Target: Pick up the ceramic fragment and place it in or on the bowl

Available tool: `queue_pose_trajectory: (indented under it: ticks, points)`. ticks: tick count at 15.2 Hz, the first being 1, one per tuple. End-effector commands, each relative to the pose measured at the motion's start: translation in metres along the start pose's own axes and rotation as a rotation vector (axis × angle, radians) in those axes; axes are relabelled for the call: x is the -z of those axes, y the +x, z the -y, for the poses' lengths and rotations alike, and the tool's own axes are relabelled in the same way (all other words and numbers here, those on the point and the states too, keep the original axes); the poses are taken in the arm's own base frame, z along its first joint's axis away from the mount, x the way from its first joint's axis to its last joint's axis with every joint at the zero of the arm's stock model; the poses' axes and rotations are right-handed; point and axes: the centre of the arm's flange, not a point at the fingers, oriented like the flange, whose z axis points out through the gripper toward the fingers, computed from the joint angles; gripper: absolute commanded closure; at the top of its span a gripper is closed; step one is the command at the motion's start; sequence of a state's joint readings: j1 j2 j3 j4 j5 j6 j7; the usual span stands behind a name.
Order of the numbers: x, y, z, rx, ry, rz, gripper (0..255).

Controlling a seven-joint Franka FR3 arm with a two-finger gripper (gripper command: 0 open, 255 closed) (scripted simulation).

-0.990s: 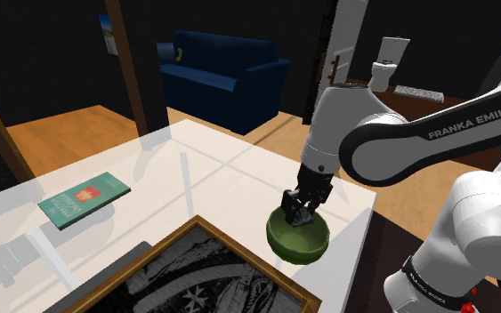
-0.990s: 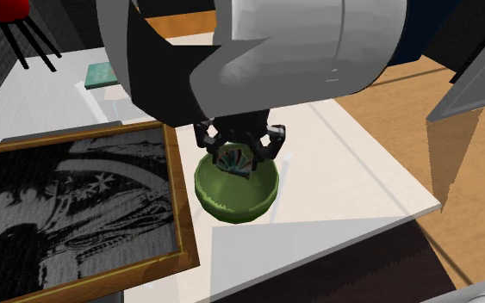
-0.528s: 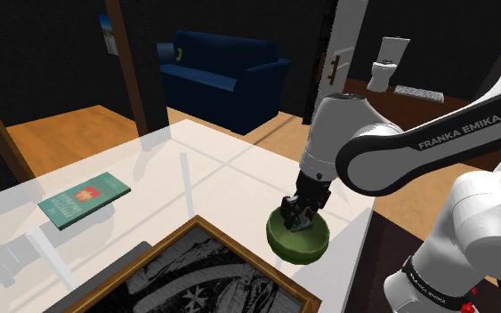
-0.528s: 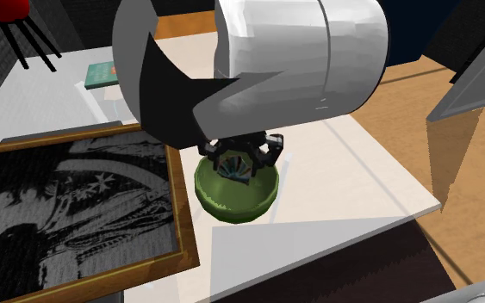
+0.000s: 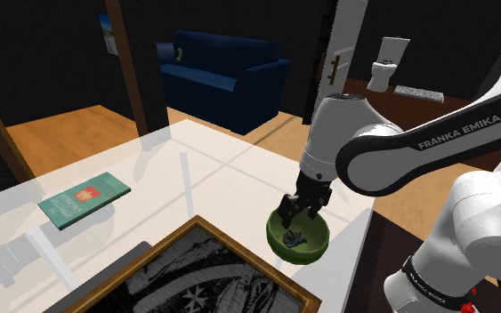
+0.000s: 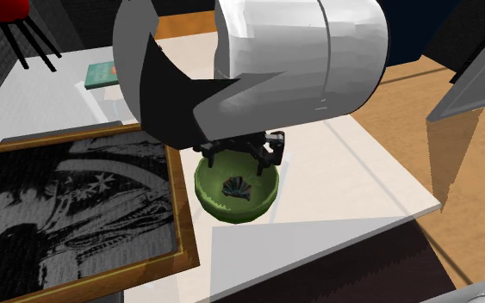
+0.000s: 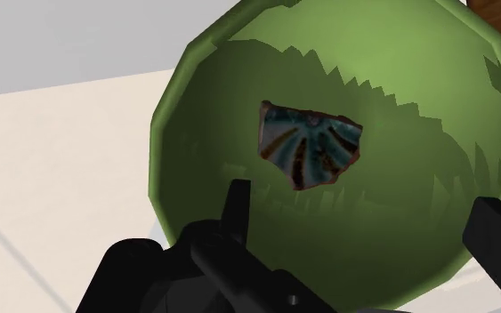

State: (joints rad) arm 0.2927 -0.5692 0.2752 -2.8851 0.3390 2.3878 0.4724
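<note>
Ceramic fragment [image 7: 309, 147] lies inside green bowl [image 7: 195, 107], on its bottom, touching neither finger. Claw [image 6: 241, 155] released, fingers spread wide, hovers just above bowl. Bowl sits on white bench [image 6: 335, 172]. Judgement: placement done; only claw retreat from bowl left.

The arm [image 5: 337, 133] is built of smooth, rounded white shells joined by dark grey bands. One dark band carries the lettering [image 5: 471, 124] FRANKA EMIKA in white capitals. A dark collar [image 5: 407, 274] rings the lower link near the stand. The gripper [image 5: 300, 213] is all black, with angular, blocky fingers [image 7: 497, 238].
</note>
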Motion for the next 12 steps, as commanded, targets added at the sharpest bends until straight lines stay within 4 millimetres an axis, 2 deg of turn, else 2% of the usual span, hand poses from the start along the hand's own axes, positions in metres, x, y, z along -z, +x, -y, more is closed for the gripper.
queue_pose_trajectory:
  ticks: [1, 5, 12]
  points:
    - [0.000, 0.000, 0.000, 0.000, 0.000, 0.000, 0]
    - [0.050, 0.000, 0.000, 0.000, 0.000, 0.000, 0]
    - [0.050, 0.000, 0.000, 0.000, 0.000, 0.000, 0]
